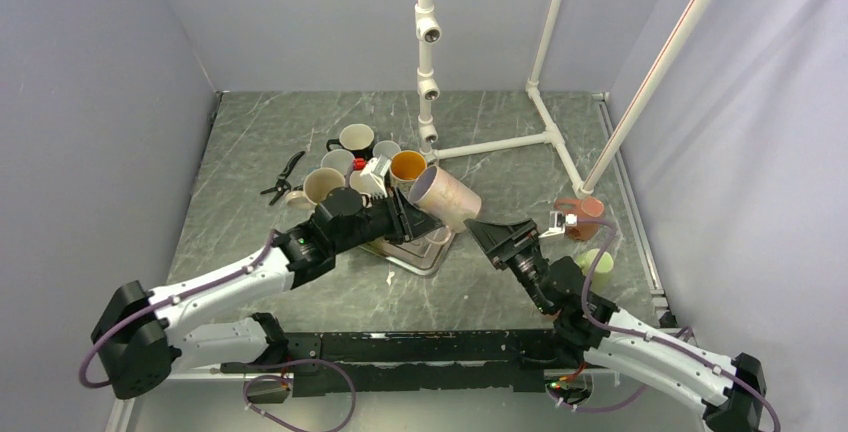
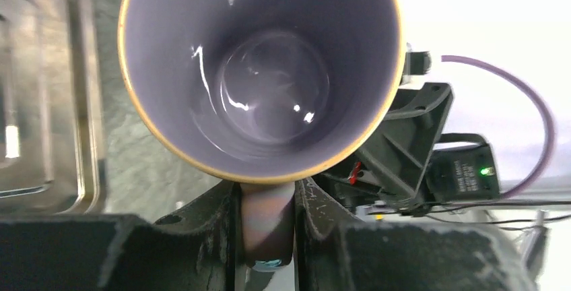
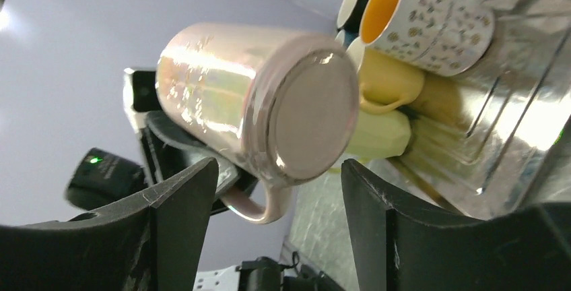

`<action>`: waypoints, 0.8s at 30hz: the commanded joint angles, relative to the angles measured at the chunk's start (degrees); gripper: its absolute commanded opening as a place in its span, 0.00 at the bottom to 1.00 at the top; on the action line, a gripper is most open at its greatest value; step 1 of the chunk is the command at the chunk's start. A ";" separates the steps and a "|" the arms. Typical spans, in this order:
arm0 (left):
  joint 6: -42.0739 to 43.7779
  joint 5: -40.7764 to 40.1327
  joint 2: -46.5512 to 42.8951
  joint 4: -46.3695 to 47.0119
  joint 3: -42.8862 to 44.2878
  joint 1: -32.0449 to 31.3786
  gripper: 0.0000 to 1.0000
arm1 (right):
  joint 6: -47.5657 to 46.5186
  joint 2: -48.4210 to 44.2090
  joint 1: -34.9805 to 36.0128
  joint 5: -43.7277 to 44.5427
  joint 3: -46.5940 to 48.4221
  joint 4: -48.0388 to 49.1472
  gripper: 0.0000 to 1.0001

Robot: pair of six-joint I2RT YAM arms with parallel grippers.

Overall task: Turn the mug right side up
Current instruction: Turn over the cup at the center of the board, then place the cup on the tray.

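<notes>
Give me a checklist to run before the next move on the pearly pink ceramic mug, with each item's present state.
1. Left gripper shut on the pearly pink ceramic mug by its handle: ok.
2. Right gripper open, its fingers short of the mug's flat base, not touching it: ok.
3. Mug right side up: not ok. It lies on its side in the air, mouth toward the left wrist.
4. Mug clear of the steel tray below it: ok.
5. Free spot to set it down, away from the cluster of mugs: ok.
</notes>
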 commanded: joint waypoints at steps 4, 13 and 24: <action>19.04 -8.14 -4.59 -28.72 13.01 -0.05 0.03 | -6.02 -5.89 0.00 8.51 3.05 -12.17 0.71; 26.25 -15.95 -3.04 -41.36 15.62 -0.08 0.03 | -4.15 -3.69 -0.02 19.77 11.66 -33.85 0.68; 29.89 -19.99 4.70 -34.10 13.61 -0.01 0.03 | -4.40 1.19 -0.77 23.09 18.76 -44.05 0.67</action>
